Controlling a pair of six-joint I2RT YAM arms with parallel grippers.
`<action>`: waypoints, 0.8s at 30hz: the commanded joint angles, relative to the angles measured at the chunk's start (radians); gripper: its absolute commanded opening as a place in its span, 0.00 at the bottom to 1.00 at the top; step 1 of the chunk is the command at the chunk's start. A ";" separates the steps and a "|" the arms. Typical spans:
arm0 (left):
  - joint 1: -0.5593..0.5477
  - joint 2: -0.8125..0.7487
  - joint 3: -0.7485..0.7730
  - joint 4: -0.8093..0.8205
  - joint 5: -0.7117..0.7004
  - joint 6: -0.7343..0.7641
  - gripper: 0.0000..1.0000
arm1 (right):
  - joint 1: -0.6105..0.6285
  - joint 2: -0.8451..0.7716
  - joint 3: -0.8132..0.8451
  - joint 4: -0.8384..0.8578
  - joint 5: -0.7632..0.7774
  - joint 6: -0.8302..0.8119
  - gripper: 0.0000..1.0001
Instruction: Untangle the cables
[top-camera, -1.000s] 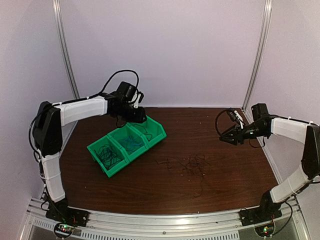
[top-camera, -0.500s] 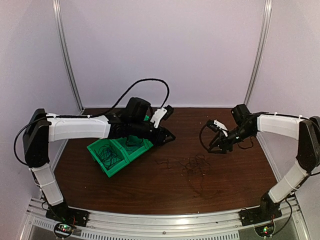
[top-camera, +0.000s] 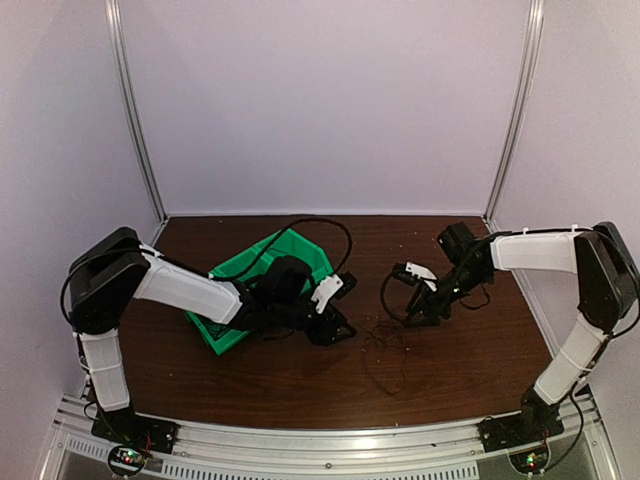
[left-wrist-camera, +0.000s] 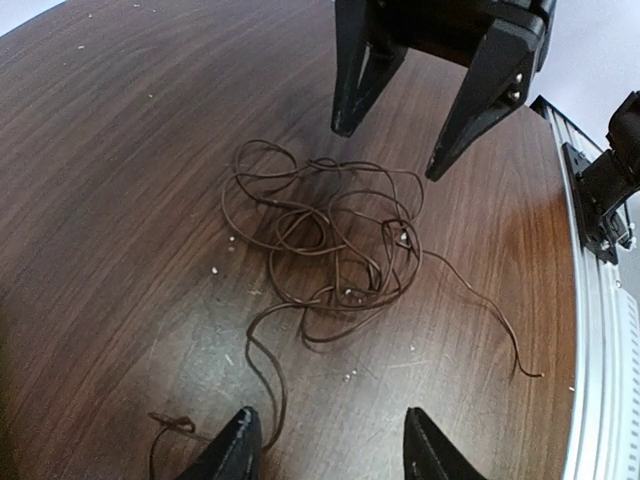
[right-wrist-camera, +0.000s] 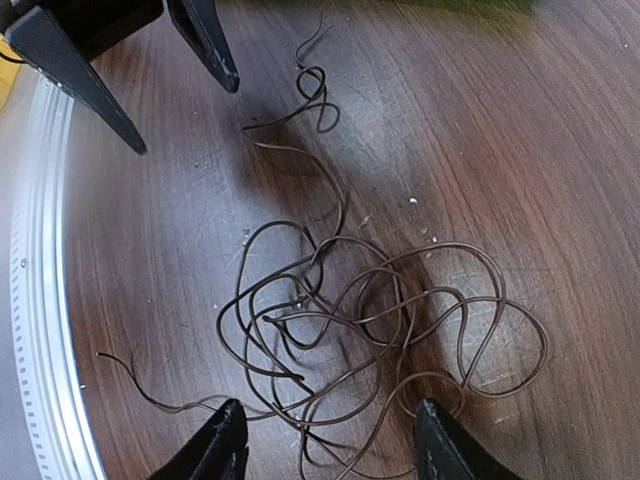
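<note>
Where the left gripper (left-wrist-camera: 330, 452) is held low over the table (left-wrist-camera: 110, 150), its two fingers are seen spread apart and gripping nothing. Only bare wood and one thin trailing strand lie in the gap. Just ahead of those fingertips the cables (left-wrist-camera: 330, 240) are found: a loose knot of thin dark wire, looped over itself many times and lying flat on the wood. A long free end runs off to one side, and a small curl is set apart close by one finger. Beyond the knot, on its far side, the right gripper (left-wrist-camera: 386, 154) is pointed down at the same heap, its jaws likewise parted and empty. Its tips are held near the outer loops without being seen to touch them. The tangle is placed between the two grippers and is gripped by neither. Farther back, behind the left gripper and partly covered by its arm, the green bins (top-camera: 300, 250) are seen — what lies in them cannot be made out.
</note>
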 joint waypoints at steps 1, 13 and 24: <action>-0.011 0.067 0.038 0.149 -0.073 0.016 0.46 | 0.003 -0.008 -0.007 -0.012 0.017 -0.021 0.59; -0.011 0.165 0.127 0.032 -0.156 0.039 0.19 | 0.008 0.013 -0.004 -0.027 -0.008 -0.032 0.59; -0.011 0.199 0.165 -0.032 -0.181 0.024 0.22 | 0.057 0.033 -0.007 -0.018 -0.013 -0.030 0.62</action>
